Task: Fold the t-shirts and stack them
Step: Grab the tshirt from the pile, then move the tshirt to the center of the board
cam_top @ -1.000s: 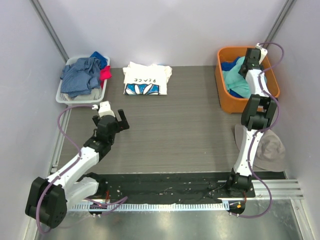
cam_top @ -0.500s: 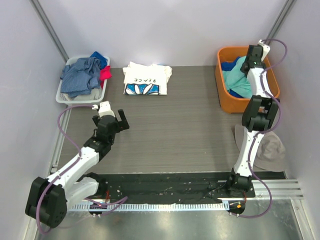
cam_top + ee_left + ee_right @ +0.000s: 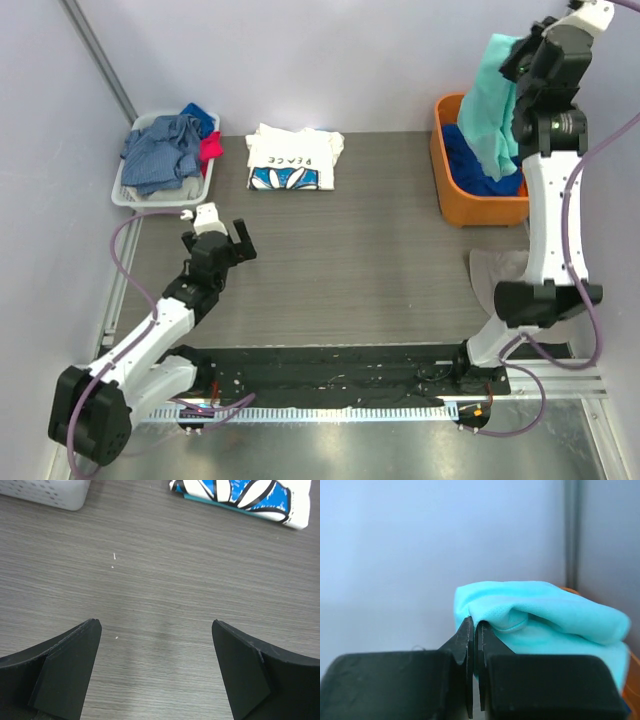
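Top external: right gripper (image 3: 520, 58) pinched shut on plain mint-teal short-sleeved t-shirt (image 3: 493, 110), dangling over orange plastic bin (image 3: 470, 208) holding royal blue garment (image 3: 482, 172); best lift until hem clears rim, then carry left, short of folded white "PEACE" t-shirt (image 3: 293, 160). Left wrist: left gripper (image 3: 156, 630) wide open, empty, above grey wood-grain table (image 3: 150, 575). Right wrist: thin fabric pinch, may slip.

At the counter's (image 3: 360, 250) far left corner we find a basket (image 3: 120, 196) with clothes (image 3: 160, 150) piled in it. Just right of it, at the far edge, lies the folded t-shirt (image 3: 292, 160). In the far right corner stands a tub (image 3: 470, 210) with a garment (image 3: 480, 172) inside. Above it the hanging t-shirt (image 3: 490, 100) is pinched in the right tool (image 3: 474, 630). The left tool (image 3: 155, 625) hovers spread over the left side, nearer than the basket. A cloth (image 3: 490, 268) lies by the right edge.
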